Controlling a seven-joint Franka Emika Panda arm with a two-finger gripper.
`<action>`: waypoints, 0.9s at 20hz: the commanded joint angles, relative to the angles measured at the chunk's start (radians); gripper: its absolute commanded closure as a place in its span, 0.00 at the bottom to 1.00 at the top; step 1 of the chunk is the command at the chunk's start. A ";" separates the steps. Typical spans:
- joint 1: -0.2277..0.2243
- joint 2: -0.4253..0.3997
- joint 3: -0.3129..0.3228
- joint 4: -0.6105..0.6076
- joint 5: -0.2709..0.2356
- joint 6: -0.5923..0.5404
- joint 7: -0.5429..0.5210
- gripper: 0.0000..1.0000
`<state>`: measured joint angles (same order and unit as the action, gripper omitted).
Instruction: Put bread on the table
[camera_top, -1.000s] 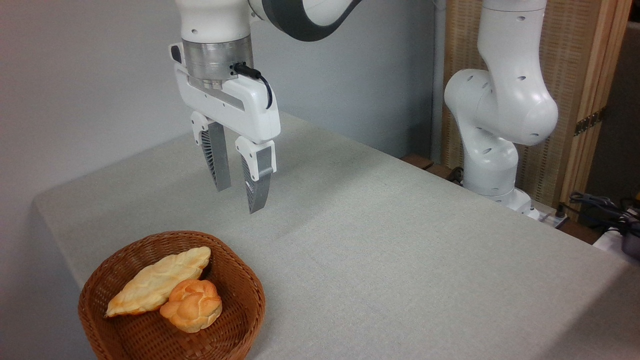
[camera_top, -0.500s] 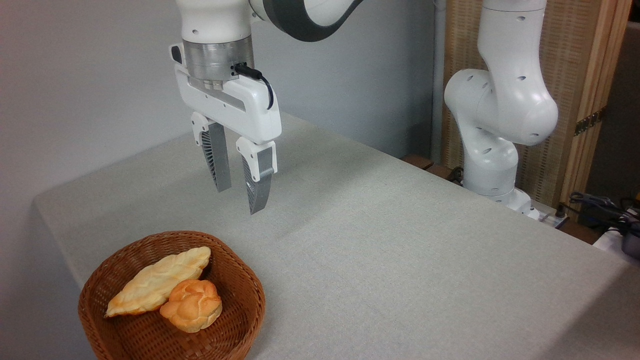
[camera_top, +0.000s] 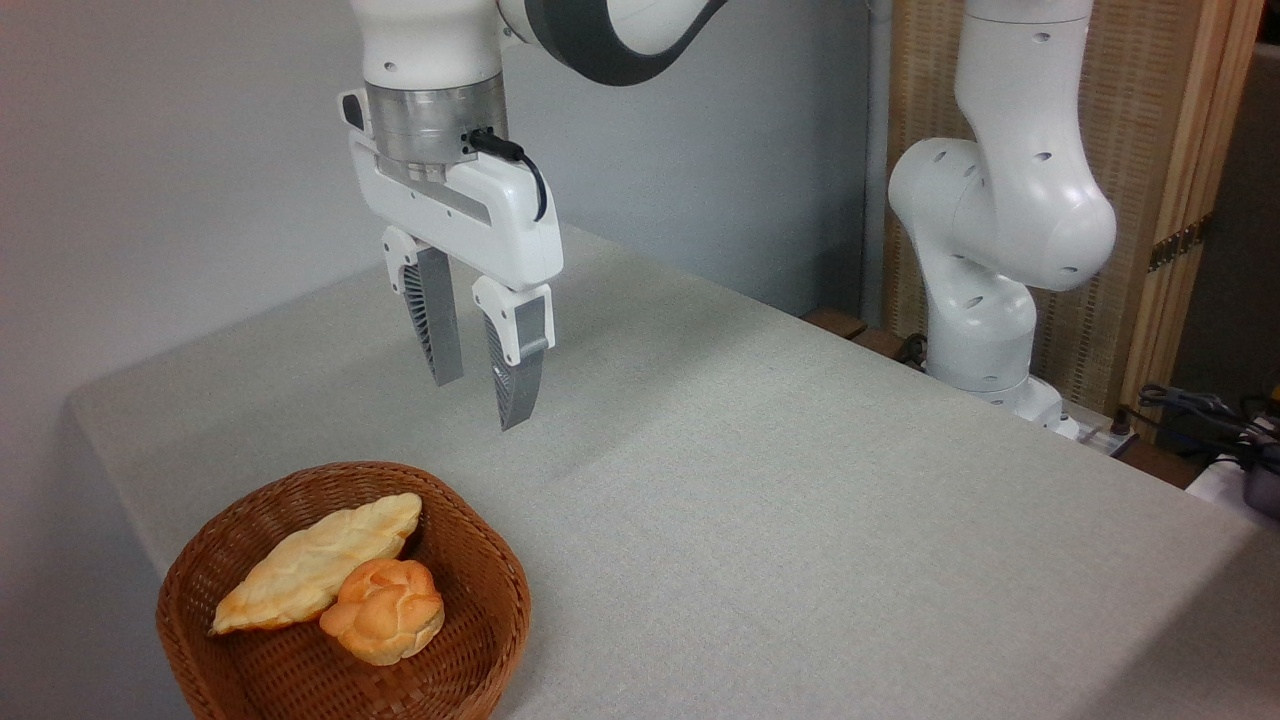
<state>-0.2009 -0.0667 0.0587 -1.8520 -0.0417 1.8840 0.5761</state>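
Observation:
The bread (camera_top: 384, 610), a small round golden-orange bun with a knobbly crust, lies inside a brown wicker basket (camera_top: 470, 640) at the lower left of the table (camera_top: 800, 520). My gripper (camera_top: 480, 400) hangs in the air above and behind the basket, a clear distance over the grey cloth. Its two grey fingers (camera_top: 516, 375) point downward and stand apart, with nothing between them.
A longer, paler leaf-shaped loaf (camera_top: 315, 560) lies in the basket, touching the bun's left side. The arm's white base (camera_top: 985, 300) stands beyond the table's far right edge, with cables (camera_top: 1200, 410) next to it. A grey wall runs behind the table.
The gripper has sunk a very small way; otherwise nothing has moved.

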 joint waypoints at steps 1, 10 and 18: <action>-0.005 0.001 -0.002 0.008 -0.001 -0.035 0.001 0.00; -0.005 -0.016 0.001 -0.068 -0.001 0.033 0.005 0.00; 0.005 0.059 0.009 -0.067 0.000 0.265 0.004 0.00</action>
<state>-0.2015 -0.0349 0.0582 -1.9167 -0.0416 2.0824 0.5768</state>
